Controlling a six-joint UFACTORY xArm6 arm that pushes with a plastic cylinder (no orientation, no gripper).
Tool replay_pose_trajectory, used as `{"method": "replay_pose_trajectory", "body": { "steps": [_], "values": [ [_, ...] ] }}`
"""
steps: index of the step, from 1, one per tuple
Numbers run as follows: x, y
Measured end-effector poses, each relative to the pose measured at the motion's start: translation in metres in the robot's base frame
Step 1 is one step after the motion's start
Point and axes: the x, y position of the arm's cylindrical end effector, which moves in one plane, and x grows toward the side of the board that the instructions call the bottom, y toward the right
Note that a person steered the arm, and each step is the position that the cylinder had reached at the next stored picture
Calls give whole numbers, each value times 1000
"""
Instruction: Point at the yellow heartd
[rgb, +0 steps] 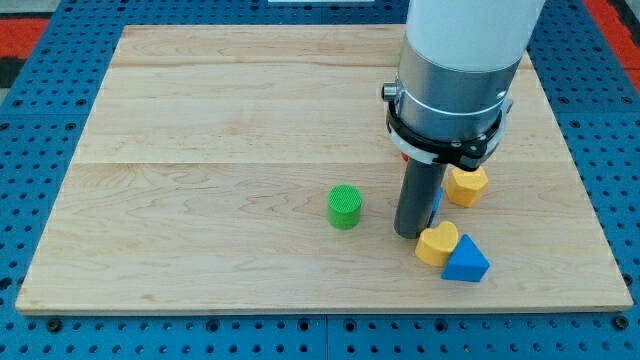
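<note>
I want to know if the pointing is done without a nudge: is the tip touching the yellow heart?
Cannot tell. In the camera view my tip sits just left of the yellow heart, their edges nearly meeting, with no plain gap or contact visible.

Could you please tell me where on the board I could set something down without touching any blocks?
The whole view's left half of the wooden board, left of the green cylinder, is free. It is crowded at the lower right: my tip, yellow heart, blue triangle and yellow hexagon cluster together.

Pale wooden board – blue perforated table beneath, evenly lit.
</note>
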Motion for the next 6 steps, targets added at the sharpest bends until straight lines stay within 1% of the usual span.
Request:
{"method": "replay_pose_trajectory", "body": {
  "steps": [1, 2, 3, 4, 5, 6],
  "values": [
    [5, -24],
    [28, -36],
    [57, -15],
    [54, -3],
    [39, 3],
    [37, 3]
  ]
}}
